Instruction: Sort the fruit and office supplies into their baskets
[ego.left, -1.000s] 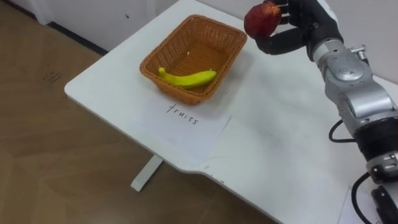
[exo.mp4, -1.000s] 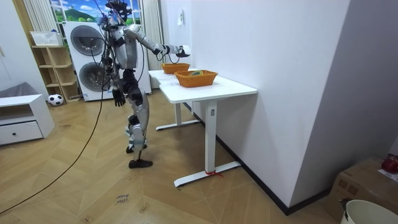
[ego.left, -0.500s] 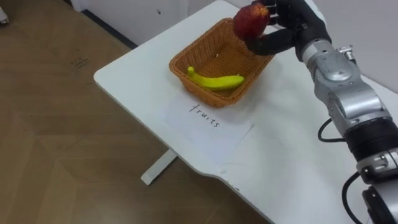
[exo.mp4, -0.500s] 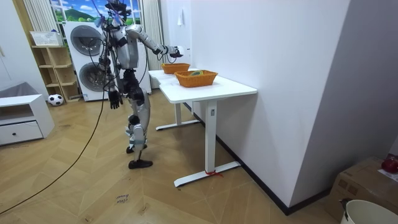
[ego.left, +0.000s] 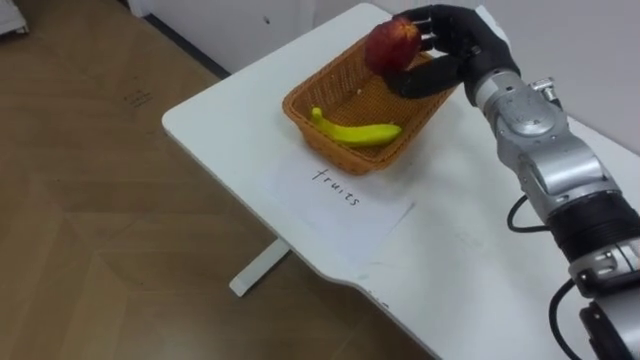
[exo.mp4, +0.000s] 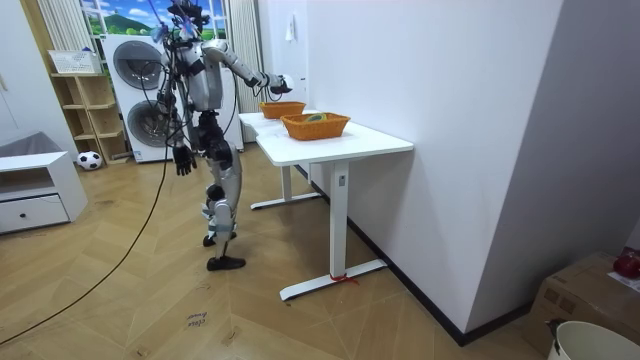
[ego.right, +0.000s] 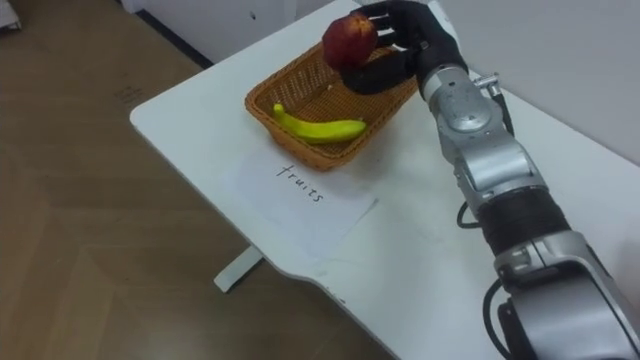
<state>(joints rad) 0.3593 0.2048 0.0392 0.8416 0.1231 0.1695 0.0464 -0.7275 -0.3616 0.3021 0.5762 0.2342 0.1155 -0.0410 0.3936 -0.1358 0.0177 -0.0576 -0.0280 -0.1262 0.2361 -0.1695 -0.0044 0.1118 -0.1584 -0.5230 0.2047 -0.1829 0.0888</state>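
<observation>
Right hand (ego.left: 450, 45), black, reaches out over the far end of a wicker basket (ego.left: 300, 105). Its fingers and thumb are curled round a red apple (ego.left: 391, 44), held in the air just above the basket's inside. Below my hand and nearer to me, a banana (ego.left: 358, 130) lies in the basket. Nearer still, a paper label (ego.left: 340, 200) lies on the white table (ego.left: 480, 260). My left hand (exo.mp4: 181, 158) hangs at my side.
</observation>
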